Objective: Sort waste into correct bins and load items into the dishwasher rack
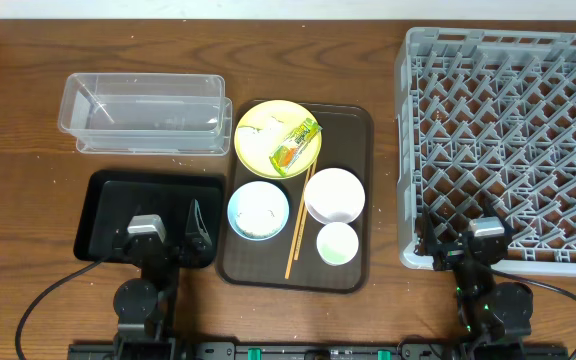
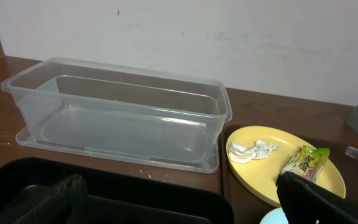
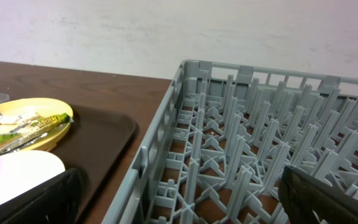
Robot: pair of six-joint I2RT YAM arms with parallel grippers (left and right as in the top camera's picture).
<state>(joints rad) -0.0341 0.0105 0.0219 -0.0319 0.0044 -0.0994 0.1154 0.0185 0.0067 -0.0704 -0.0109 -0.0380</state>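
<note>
A yellow plate (image 1: 268, 128) holds a green-and-orange wrapper (image 1: 296, 143) and a white tissue (image 2: 252, 150). A light blue bowl (image 1: 258, 209) with whitish scraps, a white bowl (image 1: 334, 194), a small white cup (image 1: 337, 243) and wooden chopsticks (image 1: 299, 222) lie on the brown serving tray (image 1: 353, 132). The clear tub (image 1: 143, 105) and black tray (image 1: 103, 200) are at left. The grey rack (image 1: 508, 140) is at right. My left gripper (image 1: 166, 232) is open over the black tray. My right gripper (image 1: 465, 243) is open over the rack's front edge.
The clear tub rests on its lid (image 1: 88, 146). A few white crumbs (image 2: 148, 172) lie on the wooden table between tub and black tray. A white wall (image 2: 185, 37) stands behind the table.
</note>
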